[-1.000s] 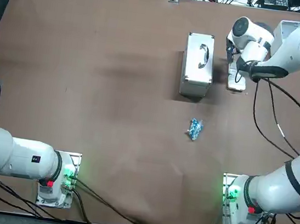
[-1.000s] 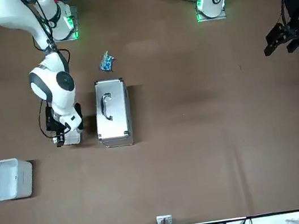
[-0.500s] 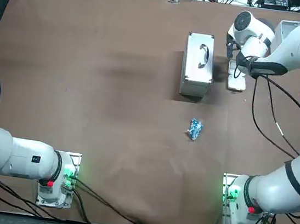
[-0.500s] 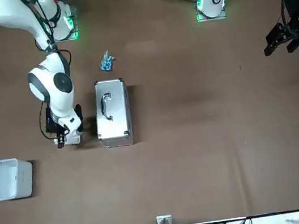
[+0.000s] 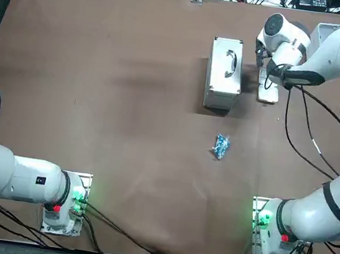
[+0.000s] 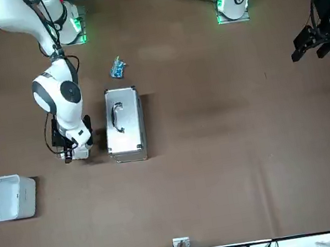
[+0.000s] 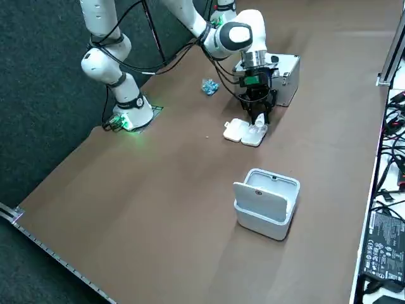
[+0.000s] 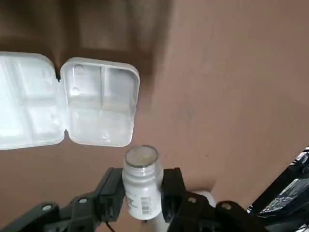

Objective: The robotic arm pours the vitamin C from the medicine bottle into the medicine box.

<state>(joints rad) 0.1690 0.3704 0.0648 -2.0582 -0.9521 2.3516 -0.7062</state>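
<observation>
Right tool (image 8: 143,194) holds the bottle (image 8: 140,170) mid-body beside the open pill box (image 8: 99,108); likely light, stiff, slippery plastic.

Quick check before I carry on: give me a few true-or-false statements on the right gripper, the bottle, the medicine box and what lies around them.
1. The right gripper is shut on the medicine bottle. True.
2. The medicine box is closed. False: it lies open, both halves flat on the table.
3. The silver case lies beside the medicine box, on the robot's left of it. True.
4. The blue packet sits inside the medicine box. False: it lies on the table by itself, nearer the arm bases than the silver case.
</observation>
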